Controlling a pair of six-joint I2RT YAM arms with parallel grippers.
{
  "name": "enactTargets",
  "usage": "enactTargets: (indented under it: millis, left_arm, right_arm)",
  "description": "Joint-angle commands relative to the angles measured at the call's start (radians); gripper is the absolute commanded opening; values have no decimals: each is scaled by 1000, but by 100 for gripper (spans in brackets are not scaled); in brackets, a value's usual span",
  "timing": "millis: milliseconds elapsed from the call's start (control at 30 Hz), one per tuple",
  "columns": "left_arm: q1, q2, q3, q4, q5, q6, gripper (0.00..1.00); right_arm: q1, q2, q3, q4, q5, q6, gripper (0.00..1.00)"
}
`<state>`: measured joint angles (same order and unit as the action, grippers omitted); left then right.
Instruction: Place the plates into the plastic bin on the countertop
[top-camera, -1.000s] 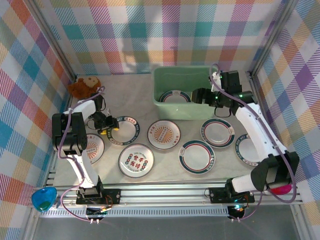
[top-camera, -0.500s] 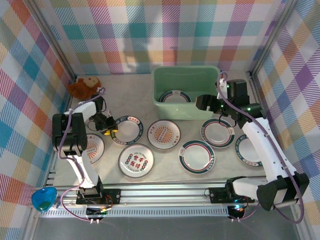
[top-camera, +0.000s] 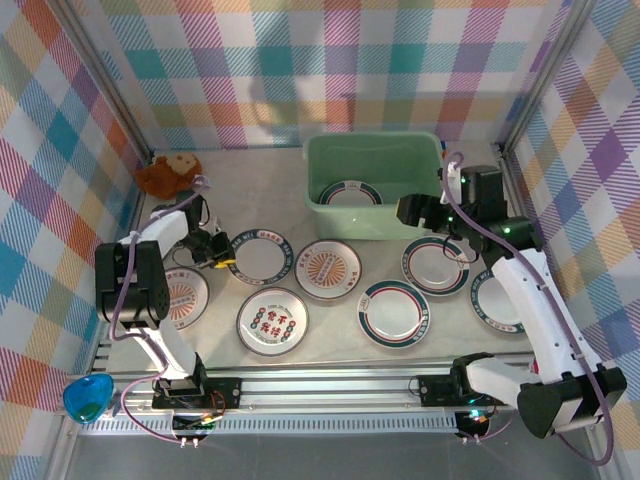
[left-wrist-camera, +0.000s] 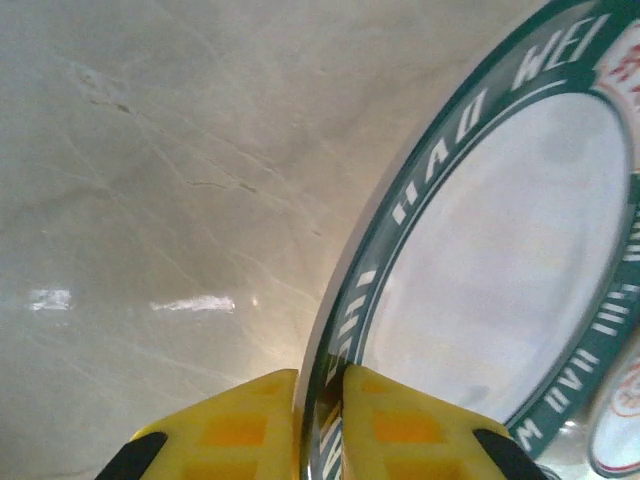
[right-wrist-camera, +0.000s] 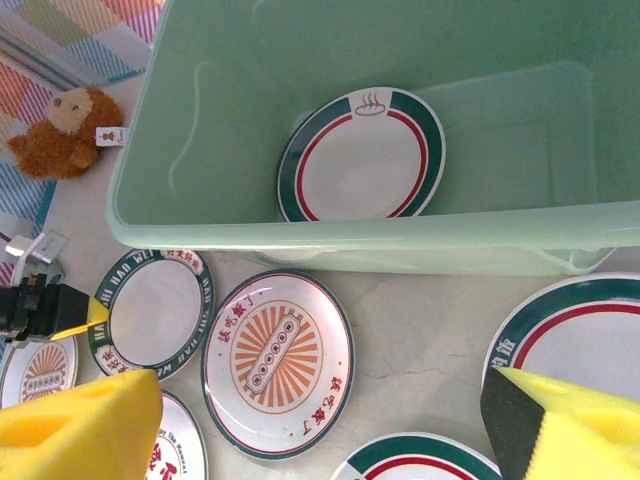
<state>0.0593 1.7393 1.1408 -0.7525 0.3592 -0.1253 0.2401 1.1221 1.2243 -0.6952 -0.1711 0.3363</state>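
Overhead overview, two wrist views, common plate (top-camera: 253, 258) (left-wrist-camera: 480, 250) (right-wrist-camera: 152, 310)

The light grey-beige speckled tabletop (top-camera: 250, 195) carries a pale mint-green rectangular plastic bin (top-camera: 400, 165) at the back and a small brown plush bear (top-camera: 168, 172) in the back left corner. Seven round white plates (top-camera: 327, 269) are spread in front of the bin. On the left, one green-banded plate (top-camera: 255, 258) lies between two with orange sunburst patterns.
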Motion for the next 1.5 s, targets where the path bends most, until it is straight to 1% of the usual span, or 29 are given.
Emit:
enactTargets:
  millis: [0,300,700,900,1200,1467]
  left_arm:
    - [-6,-65,-11,4,-4,-38,12]
    - [-6,-213,8,16,10,-106,5]
    - [-6,-340,7,47,30,-177,0]
    - [-4,-392,44,61,45,-211,0]
    - [-1,-425,126,81,93,-281,0]
    - [4,-417,249,162,168,-381,0]
  right_arm:
    - [5,-24,17,-21,7,16,84]
    - [5,4,50,-50,-34,15,84]
    - [7,39,119,-69,-103,31,83]
    - [11,82,130,-69,-141,41,83]
    - [35,227,215,-17,-235,83,82]
    - [66,380,407,4,-384,90,81]
